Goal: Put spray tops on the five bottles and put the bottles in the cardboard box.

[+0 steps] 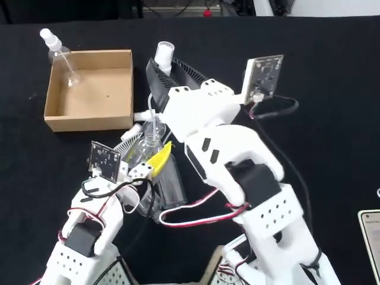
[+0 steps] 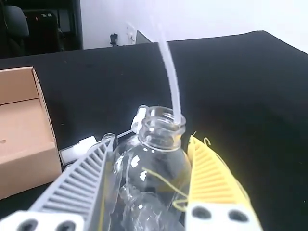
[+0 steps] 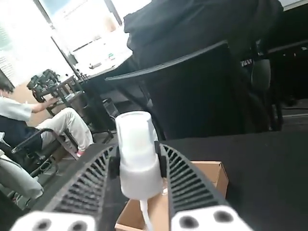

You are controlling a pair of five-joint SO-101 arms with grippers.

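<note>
Near the cardboard box, the edge cuts off the base of the bottle and the tube of the spray top. You can't make out the white bits beside the box, half under the right arm.

The table has a black surface. The cardboard box sits open-topped at the far left. Loose white spray tops lie just beside its near right corner (count unclear). A flat pale object lies at the right edge.
</note>
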